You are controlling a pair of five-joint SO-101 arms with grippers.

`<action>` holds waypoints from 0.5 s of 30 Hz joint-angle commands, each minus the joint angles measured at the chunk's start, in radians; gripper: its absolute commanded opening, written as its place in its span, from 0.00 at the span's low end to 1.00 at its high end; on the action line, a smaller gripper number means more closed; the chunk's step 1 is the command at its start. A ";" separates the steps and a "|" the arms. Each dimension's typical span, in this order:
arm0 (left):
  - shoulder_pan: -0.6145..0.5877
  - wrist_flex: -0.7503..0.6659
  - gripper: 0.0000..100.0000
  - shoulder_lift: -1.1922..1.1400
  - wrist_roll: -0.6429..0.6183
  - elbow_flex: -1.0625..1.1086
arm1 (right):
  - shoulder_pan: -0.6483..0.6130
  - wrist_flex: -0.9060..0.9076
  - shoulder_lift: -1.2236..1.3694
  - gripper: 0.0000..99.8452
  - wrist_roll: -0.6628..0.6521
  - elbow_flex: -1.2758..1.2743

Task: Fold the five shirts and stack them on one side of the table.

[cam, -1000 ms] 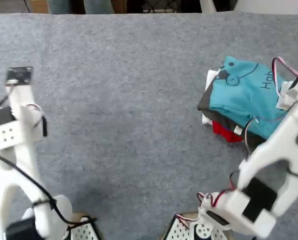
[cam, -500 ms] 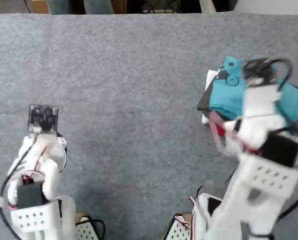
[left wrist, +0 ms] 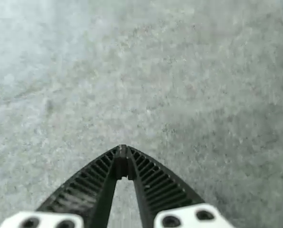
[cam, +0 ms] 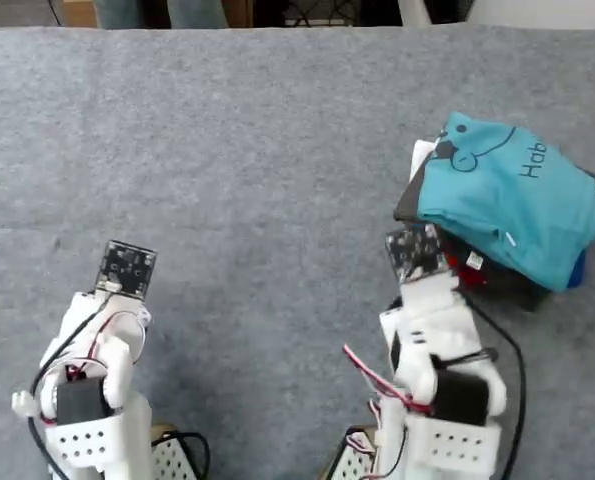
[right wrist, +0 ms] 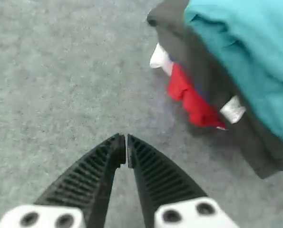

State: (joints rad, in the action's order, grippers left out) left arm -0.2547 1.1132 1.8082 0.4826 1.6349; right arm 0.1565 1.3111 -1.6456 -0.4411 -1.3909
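The left end effector [left wrist: 121, 152] and right end effector [right wrist: 122, 139] are both closed, hovering low.

Passing room over grey table [cam: 257, 150] left and centre, shirt stack [cam: 507, 200] obstructing right side

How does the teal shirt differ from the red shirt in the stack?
Teal shirt lies on top, its upper face showing; red shirt sits lower, under a dark grey shirt, with just an edge poking out. Teal carries dark print; the red edge looks plain. Both are in one stack.
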 commanded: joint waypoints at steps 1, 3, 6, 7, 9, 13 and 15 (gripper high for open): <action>-0.001 -0.003 0.03 0.011 0.058 0.048 | -0.012 -0.020 -0.176 0.01 -0.005 -0.124; 0.001 0.006 0.03 0.011 0.078 0.064 | -0.012 -0.020 -0.255 0.01 0.034 -0.206; 0.008 0.008 0.03 0.011 0.078 0.062 | -0.012 -0.026 -0.236 0.01 0.137 -0.297; 0.005 0.008 0.03 0.011 0.078 0.062 | -0.012 -0.032 -0.225 0.01 0.161 -0.291; 0.004 0.008 0.03 0.011 0.078 0.062 | -0.012 -0.032 -0.223 0.01 0.201 -0.294; 0.004 0.008 0.03 0.011 0.078 0.062 | -0.014 -0.028 -0.229 0.01 0.232 -0.294; 0.004 0.008 0.03 0.011 0.078 0.062 | -0.014 -0.028 -0.222 0.01 0.232 -0.294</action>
State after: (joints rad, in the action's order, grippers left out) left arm -0.2547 1.1132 1.8082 0.5531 1.6824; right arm 0.1534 1.2927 -1.8098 -0.2217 -1.6855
